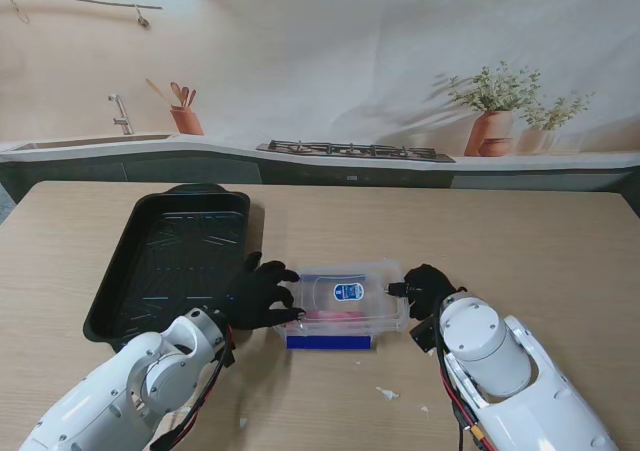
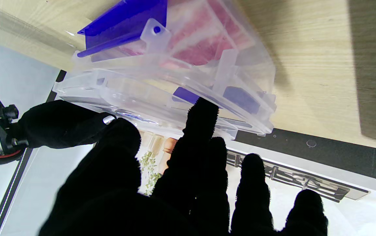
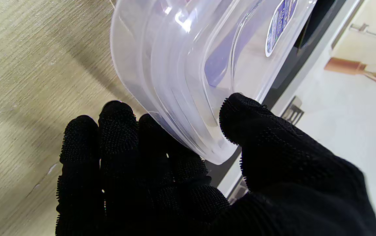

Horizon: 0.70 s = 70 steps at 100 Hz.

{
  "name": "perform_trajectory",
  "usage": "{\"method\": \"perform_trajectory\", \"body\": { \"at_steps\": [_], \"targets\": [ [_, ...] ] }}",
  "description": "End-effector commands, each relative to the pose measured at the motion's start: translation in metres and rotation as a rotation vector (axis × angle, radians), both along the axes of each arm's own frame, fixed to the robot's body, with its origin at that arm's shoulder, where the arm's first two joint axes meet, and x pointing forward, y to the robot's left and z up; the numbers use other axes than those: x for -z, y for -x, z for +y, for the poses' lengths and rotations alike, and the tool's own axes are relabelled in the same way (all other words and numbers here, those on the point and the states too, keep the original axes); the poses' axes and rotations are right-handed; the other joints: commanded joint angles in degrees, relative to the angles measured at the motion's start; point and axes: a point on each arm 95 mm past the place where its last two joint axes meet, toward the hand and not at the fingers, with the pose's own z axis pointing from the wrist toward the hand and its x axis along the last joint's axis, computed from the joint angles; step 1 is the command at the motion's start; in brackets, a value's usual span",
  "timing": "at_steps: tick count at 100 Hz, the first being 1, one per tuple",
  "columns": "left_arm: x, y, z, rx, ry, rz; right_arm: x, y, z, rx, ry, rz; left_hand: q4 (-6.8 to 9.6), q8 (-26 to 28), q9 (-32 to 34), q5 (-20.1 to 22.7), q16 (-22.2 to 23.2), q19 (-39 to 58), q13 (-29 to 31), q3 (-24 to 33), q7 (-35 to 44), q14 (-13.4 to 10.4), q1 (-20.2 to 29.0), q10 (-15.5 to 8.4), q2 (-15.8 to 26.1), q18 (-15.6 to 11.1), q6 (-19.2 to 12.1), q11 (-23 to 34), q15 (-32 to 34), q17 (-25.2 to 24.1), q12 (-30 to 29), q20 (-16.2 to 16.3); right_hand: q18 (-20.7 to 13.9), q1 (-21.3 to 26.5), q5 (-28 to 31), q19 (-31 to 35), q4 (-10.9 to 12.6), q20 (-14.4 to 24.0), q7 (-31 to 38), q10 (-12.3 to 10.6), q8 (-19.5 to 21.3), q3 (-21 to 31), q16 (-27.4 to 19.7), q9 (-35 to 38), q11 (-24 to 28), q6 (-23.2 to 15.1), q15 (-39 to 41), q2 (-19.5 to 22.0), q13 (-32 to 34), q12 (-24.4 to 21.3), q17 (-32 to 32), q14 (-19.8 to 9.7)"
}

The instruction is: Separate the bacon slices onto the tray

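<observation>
Right hand [image 1: 425,288] pinches the clear bacon box's [image 1: 345,301] lid edge (black tray [image 1: 170,261] alongside), left hand [image 1: 262,293] spread against it.

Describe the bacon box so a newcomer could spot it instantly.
On the wooden table, look just right of the black tray, between the two gloved robot hands. The box is clear plastic with pink bacon inside, an oval blue label on its lid and a blue flap at its near edge.

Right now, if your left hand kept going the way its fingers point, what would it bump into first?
My left hand points at the clear plastic box holding the bacon. A fingertip already looks to be at its lid edge, so probably the box.
</observation>
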Motion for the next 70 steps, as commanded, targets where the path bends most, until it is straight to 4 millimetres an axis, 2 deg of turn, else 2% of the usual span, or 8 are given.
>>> {"method": "perform_trajectory", "body": {
  "at_steps": [1,22,41,70],
  "targets": [
    [0.004,0.005,-0.008,0.022,0.005,0.02,0.0,0.004,0.015,-0.037,-0.052,0.008,1.59,-0.09,-0.92,-2.04,1.16,0.48,-0.86,0.77,-3.23,-0.34,-0.95,-1.37,-0.55,0.04,-5.86,0.36,0.13,-0.8,-0.22,1.18,-1.13,5.23,1.97,4.11,-1.22,-0.17,7.87,-1.91,-1.21,0.66,1.03,2.33,2.18,-9.99,1.81,-1.73,2.66,1.35,0.39,0.5],
    [0.003,0.004,-0.008,0.027,0.011,0.018,-0.002,0.004,0.017,-0.031,-0.073,0.0,1.52,-0.16,-0.95,-1.94,1.16,0.43,-0.79,1.21,-3.27,-0.37,-1.23,-1.35,-0.58,0.04,-5.82,0.38,0.17,-0.78,-0.21,1.14,-0.22,9.06,3.85,4.98,-1.01,-0.05,9.7,-1.59,-1.62,1.54,0.58,5.64,1.79,-10.95,1.67,-0.02,6.08,0.55,3.27,0.57],
    [-0.001,0.005,-0.007,0.028,0.028,-0.001,-0.004,0.005,0.016,-0.009,-0.084,-0.031,1.47,-0.19,-0.89,-1.88,1.18,0.41,-0.75,1.49,-3.27,-0.32,-1.54,-1.31,-0.54,0.03,-5.63,0.43,0.23,-0.77,-0.19,1.11,1.31,11.12,2.51,6.77,-0.49,0.37,9.74,-1.53,-0.44,1.77,-0.02,9.96,1.18,-13.09,1.58,3.11,10.73,-0.48,7.19,1.51],
    [-0.01,0.005,0.0,0.009,0.063,-0.052,-0.005,0.005,0.017,0.032,-0.088,-0.073,1.33,-0.28,-0.87,-1.91,1.19,0.48,-0.84,1.38,-3.39,-0.31,-2.18,-1.19,0.03,0.05,-5.14,0.48,0.33,-0.76,-0.16,1.18,2.49,12.16,1.37,8.39,-0.62,1.75,9.83,-0.79,1.93,4.48,0.95,11.35,1.5,-12.38,3.51,4.46,12.88,-0.08,9.01,2.11]
  ]
}}
